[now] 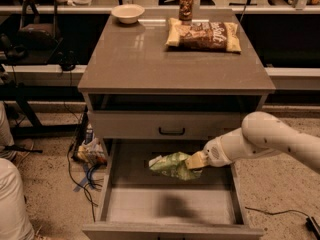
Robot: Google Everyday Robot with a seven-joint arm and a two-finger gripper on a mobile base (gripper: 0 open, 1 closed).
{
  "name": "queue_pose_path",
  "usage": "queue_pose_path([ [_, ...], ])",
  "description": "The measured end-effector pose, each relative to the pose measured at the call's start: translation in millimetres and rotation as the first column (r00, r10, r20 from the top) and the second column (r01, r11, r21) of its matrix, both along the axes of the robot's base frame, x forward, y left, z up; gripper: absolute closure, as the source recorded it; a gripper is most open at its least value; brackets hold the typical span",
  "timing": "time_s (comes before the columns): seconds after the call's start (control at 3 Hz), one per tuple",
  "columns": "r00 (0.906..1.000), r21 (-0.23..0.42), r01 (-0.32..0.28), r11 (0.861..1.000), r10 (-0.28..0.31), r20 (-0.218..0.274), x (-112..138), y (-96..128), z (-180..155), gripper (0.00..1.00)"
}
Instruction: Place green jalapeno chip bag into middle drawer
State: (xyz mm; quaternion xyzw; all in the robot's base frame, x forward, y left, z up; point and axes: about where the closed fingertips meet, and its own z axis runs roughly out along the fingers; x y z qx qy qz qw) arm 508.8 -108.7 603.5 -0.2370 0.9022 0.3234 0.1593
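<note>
The green jalapeno chip bag (172, 165) is a crumpled light-green and white bag held over the back part of the open middle drawer (170, 204). My gripper (194, 162) comes in from the right on a white arm and is shut on the bag's right end. The bag hangs a little above the drawer's pale floor, below the closed top drawer front. A dark shadow lies on the drawer floor in front of the bag.
The cabinet top (150, 59) carries a flat brown and yellow chip bag (202, 35), a can (186, 4) and a white bowl (128, 13). The closed drawer front has a black handle (171, 131). Cables and clutter (90, 154) lie on the floor to the left.
</note>
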Motion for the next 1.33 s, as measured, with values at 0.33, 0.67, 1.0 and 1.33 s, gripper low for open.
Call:
queue_pose_path([
  [0.33,0.9992,0.072,0.01,0.997,-0.007,-0.04,3,31,-37,1.0],
  [0.67,0.9983,0.111,0.03,0.993,-0.024,-0.053,5,52,-56,1.0],
  [1.0,0.9962,0.142,0.057,0.988,-0.047,-0.073,1,71,-76,0.74],
  [1.33,0.9948,0.156,0.073,0.985,-0.061,-0.081,-3,76,-85,0.51],
])
